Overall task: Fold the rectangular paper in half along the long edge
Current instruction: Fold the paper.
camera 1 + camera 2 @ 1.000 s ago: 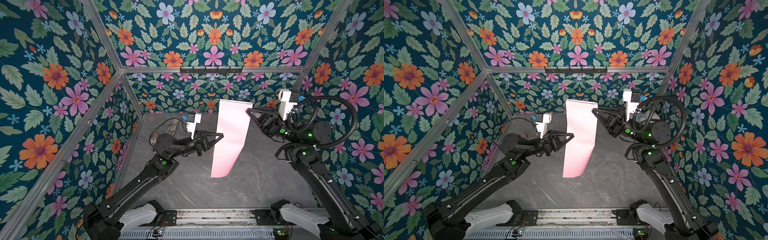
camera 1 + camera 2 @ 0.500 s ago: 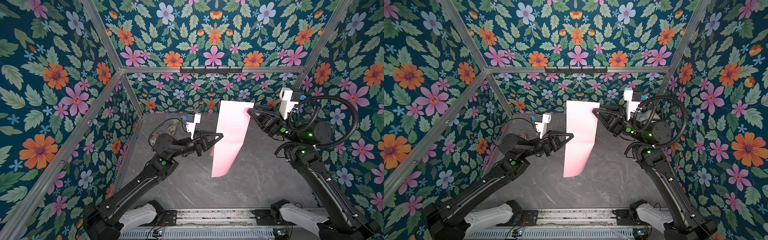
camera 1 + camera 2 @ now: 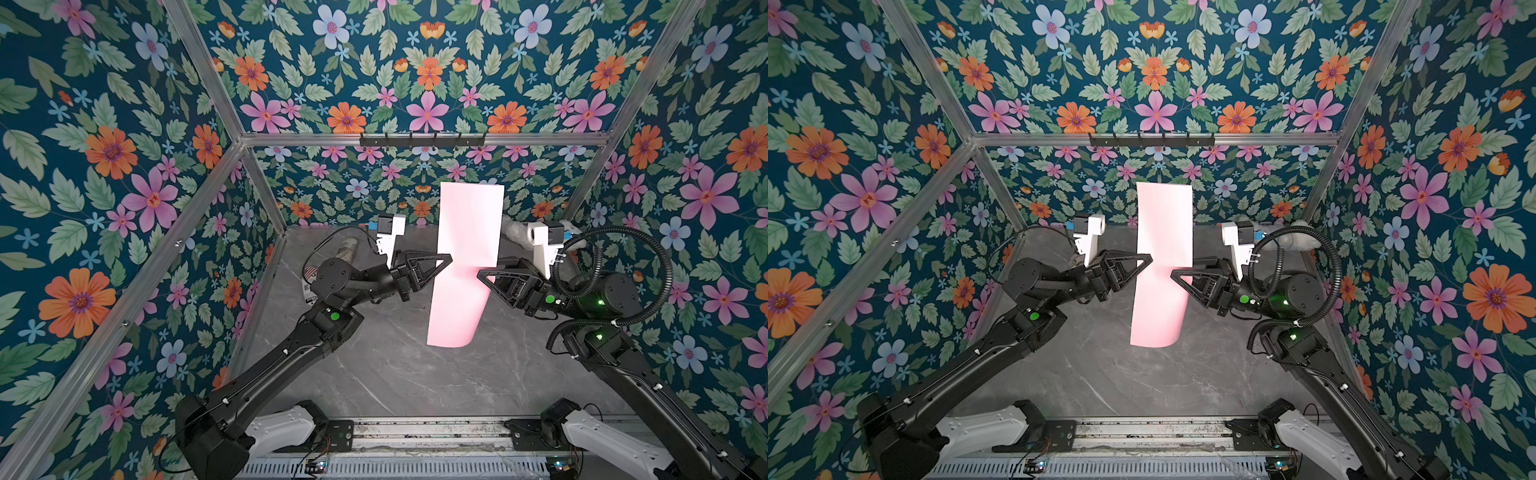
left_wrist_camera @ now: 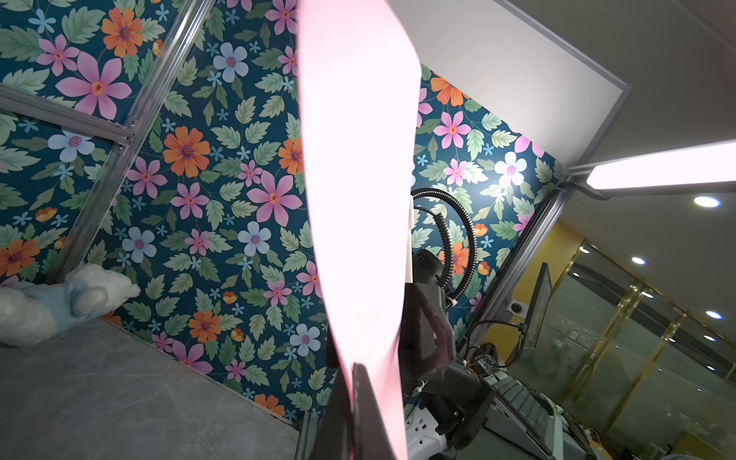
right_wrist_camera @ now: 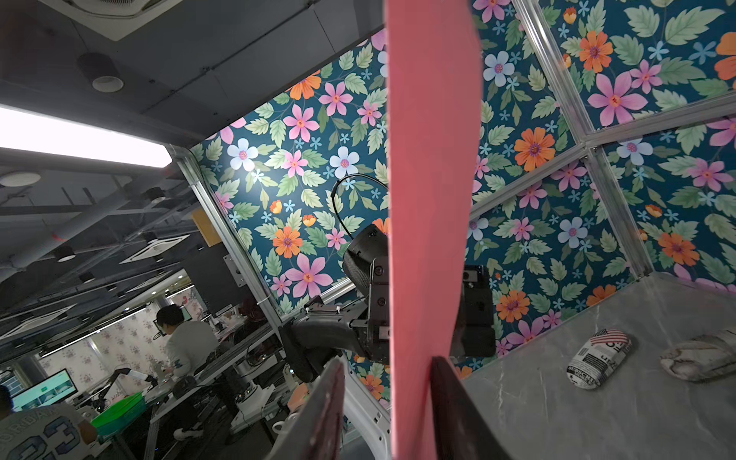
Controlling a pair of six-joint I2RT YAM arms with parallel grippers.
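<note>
At three o'clock of the rectangular paper (image 3: pixel 469 224), wrist view alone shows right hand (image 5: pixel 386 360) agape; left hand (image 4: pixel 352 368) pinches it; pouch (image 5: pixel 599 360) lettering illegible.

2 black arms (image 3: pixel 291 357), triangular fingers (image 3: pixel 430 257), white bases (image 3: pixel 286 428)

Bench (image 3: pixel 374 374): a grey marbled slab is lying flat between the floral walls.
Far left part: a small flag-printed packet (image 5: pixel 597 360) is lying on its side, near a crumpled pale wad (image 5: pixel 701 360), the two slightly apart.
Far right corner: a white-and-blue plush toy (image 4: pixel 59 298) is resting against the wall.
Near edge: a metal rail (image 3: pixel 415 436) is running across.
</note>
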